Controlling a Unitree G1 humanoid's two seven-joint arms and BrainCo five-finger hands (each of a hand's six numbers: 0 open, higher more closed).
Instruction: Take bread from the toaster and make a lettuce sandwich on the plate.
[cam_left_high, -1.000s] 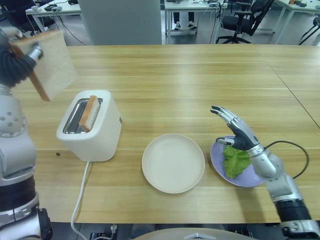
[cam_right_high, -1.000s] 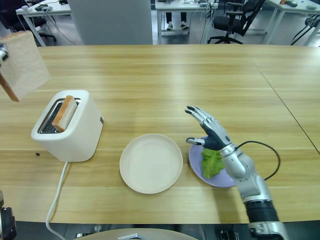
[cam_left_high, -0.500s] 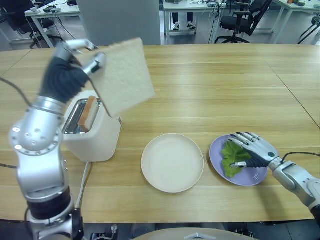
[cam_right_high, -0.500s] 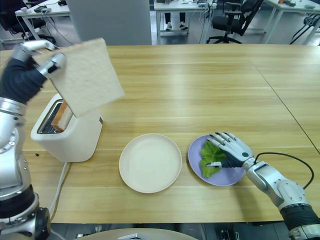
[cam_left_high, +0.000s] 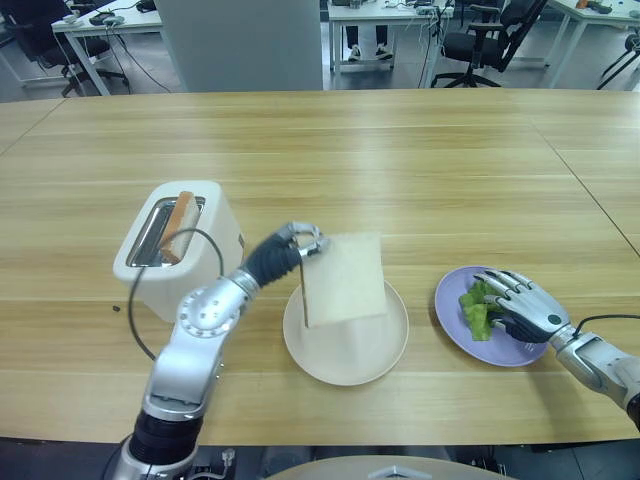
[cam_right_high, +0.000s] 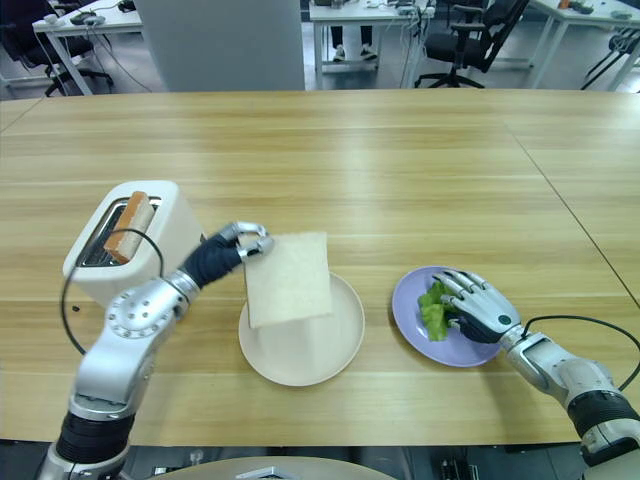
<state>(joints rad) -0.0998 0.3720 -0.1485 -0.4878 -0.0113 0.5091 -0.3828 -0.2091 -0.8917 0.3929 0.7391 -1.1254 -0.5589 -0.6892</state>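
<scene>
Toaster (cam_left_high: 185, 255) sits left of the plate (cam_left_high: 340, 368), dish (cam_left_high: 450, 305) with lettuce (cam_left_high: 472, 312) right, bread slice (cam_left_high: 343, 280) over it.

Table (cam_left_high: 400, 150): light wooden top, long planks running side to side, with a seam crossing the far right corner.

Resting directly on it:
- Toaster (cam_left_high: 215, 215): white, with rounded corners, standing upright on the left side.
- White plate (cam_left_high: 345, 358): round, near the front edge, just right of the toaster but apart from it.
- Purple plate (cam_left_high: 490, 355): round and smaller, right of the white plate, with a gap of bare wood between them.
- Dark speck (cam_left_high: 117, 308): just left of the toaster's base; possibly a crumb, too small to tell.
</scene>
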